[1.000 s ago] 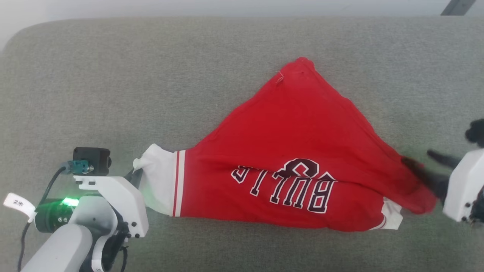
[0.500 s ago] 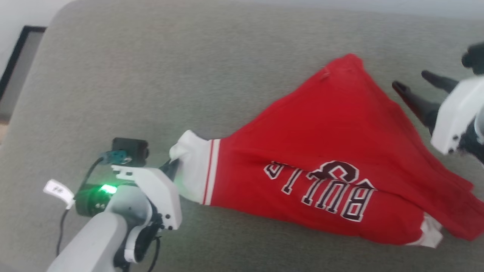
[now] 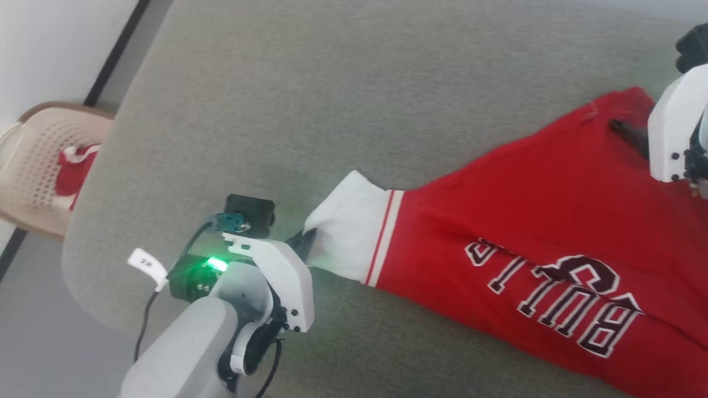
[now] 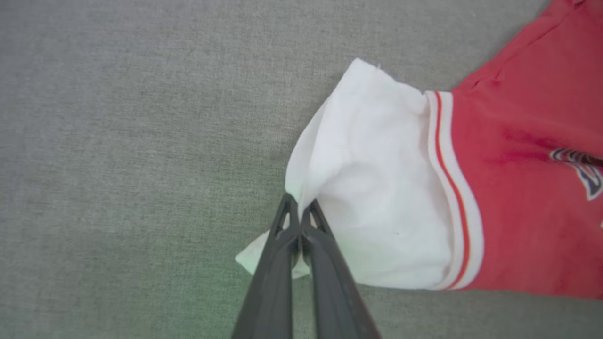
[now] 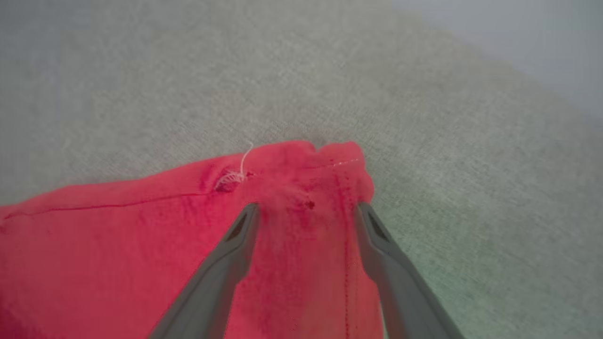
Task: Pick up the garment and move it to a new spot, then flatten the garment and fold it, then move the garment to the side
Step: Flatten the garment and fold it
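Red garment (image 3: 525, 221) lay on grey upholstery (image 3: 276, 110), sleeve pinched tight in the left gripper (image 4: 298, 212). The right gripper (image 5: 306, 209) gaped empty over its corner. A beige chair (image 3: 33, 166) stood aside.

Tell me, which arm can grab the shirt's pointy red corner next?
Right. The right gripper is open over a red corner of the garment; the left gripper is shut on its white sleeve.

red garment (image 3: 553, 210) with white sleeve lies spread on grey cushion.

Grey fabric surface (image 3: 332, 83); beside it, beige perforated basket (image 3: 33, 166) with red-and-white cloth (image 3: 74, 171)
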### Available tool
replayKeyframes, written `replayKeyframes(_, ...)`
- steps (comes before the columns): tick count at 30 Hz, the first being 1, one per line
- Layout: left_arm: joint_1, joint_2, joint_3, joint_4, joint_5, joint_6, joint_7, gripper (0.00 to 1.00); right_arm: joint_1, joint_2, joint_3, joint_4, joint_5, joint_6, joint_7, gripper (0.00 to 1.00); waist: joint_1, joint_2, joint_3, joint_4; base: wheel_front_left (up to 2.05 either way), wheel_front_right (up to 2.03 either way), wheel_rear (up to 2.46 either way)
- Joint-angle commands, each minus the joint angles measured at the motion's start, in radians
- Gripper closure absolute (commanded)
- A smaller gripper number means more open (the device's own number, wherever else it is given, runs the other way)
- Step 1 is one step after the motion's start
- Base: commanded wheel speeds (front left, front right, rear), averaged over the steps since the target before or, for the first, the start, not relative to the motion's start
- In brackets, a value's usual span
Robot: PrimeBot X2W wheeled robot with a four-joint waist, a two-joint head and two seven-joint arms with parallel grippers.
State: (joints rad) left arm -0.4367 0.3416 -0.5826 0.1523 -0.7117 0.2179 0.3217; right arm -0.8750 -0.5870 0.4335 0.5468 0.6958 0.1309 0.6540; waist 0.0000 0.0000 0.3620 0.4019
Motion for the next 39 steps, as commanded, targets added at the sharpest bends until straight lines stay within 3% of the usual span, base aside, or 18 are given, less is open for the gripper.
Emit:
replayKeyframes(1, -0.013, -0.005, -0.005, 0.006, 0.013, -0.004, -0.008, 1.00, -0.015, -0.005, 0.014, 0.020, 0.005, 0.000, 0.019, 0.00, 0.0000, 0.0000, 0.015, 0.027, 0.00, 0.00, 0.00)
replayKeyframes(9, -0.037, -0.038, -0.019, 0.061, 0.003, -0.028, -0.030, 1.00, -0.043, 0.015, 0.159, 0.210, 0.076, 0.000, 0.189, 0.00, 0.0000, 0.0000, 0.030, 0.059, 0.00, 0.00, 0.00)
replayKeyframes(10, -0.039, -0.041, -0.020, 0.066, 0.002, -0.030, -0.033, 1.00, -0.041, 0.018, 0.178, 0.211, 0.085, 0.000, 0.203, 0.65, 0.0000, 0.0000, 0.031, 0.059, 0.00, 0.00, 0.00)
replayKeyframes(11, -0.042, -0.043, -0.020, 0.071, 0.001, -0.030, -0.032, 1.00, -0.042, 0.014, 0.192, 0.210, 0.097, 0.000, 0.215, 1.00, 0.0000, 0.0000, 0.031, 0.058, 0.00, 0.00, 0.00)
replayKeyframes(18, -0.087, 0.001, 0.007, 0.071, 0.003, -0.021, -0.008, 1.00, -0.137, -0.031, 0.224, 0.145, 0.142, 0.000, 0.129, 1.00, 0.0000, 0.0000, 0.008, 0.005, 0.00, 0.00, 0.00)
replayKeyframes(26, -0.204, 0.149, 0.050, -0.021, 0.033, -0.012, 0.115, 1.00, -0.199, -0.069, 0.261, 0.015, 0.226, -0.001, 0.050, 1.00, 0.0000, 0.0000, -0.065, -0.118, 0.00, 0.00, 0.00)
replayKeyframes(32, -0.332, 0.253, 0.079, -0.053, 0.046, -0.036, 0.228, 1.00, -0.223, -0.111, 0.262, -0.082, 0.268, -0.001, 0.013, 1.00, 0.0000, 0.0000, -0.127, -0.210, 0.00, 0.00, 0.00)
replayKeyframes(39, -0.475, 0.305, 0.086, -0.032, 0.057, -0.076, 0.313, 1.00, -0.233, -0.134, 0.234, -0.175, 0.306, -0.001, 0.004, 1.00, 0.0000, 0.0000, -0.179, -0.282, 0.00, 0.00, 0.00)
